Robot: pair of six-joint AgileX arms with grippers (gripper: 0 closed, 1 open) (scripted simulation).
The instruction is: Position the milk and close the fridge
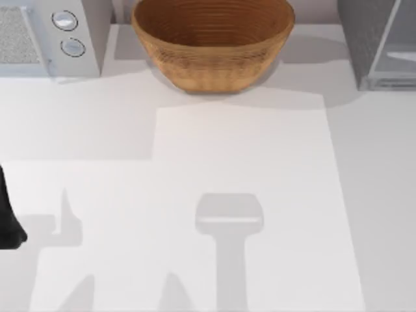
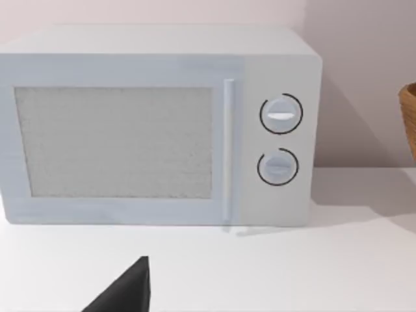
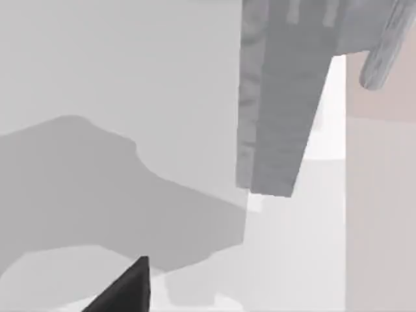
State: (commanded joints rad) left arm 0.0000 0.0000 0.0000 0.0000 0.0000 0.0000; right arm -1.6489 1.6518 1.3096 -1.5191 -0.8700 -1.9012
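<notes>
Scanning the top view left to right: left arm [image 1: 10,218] sits at the far left edge, mid-height, a dark shape only; it looks parked. Whether its gripper is released or clenched, I cannot tell.

Upper left corner: white microwave [image 1: 49,36], two round knobs, mesh panel. Left wrist view faces it square on, door shut, with a black fingertip [image 2: 127,289] at the lower edge.

Upper centre: woven basket [image 1: 213,40], standing on the table [image 1: 247,156], well apart from the microwave. Nothing visible inside it from this angle.

Upper right corner: fridge [image 1: 377,42], speckled dark-grey side toward the basket, with a paler strip beside it that I take for the interior. Right wrist view points at a grey fridge panel [image 3: 286,110] with a rod-like handle [image 3: 383,52] at the upper right, and a black fingertip [image 3: 127,289] at the lower edge. Right gripper state: cannot tell either.

Milk: cannot place it in any of the three views; position unknown.

Progress, as a judgement: the pale strip suggests the door stands ajar, so closing is likely still left. With the milk unlocated, I cannot confirm that placing is done. Remaining, at the least: verify the carton, then push the door shut, presumably with the right arm, which faces the fridge.
</notes>
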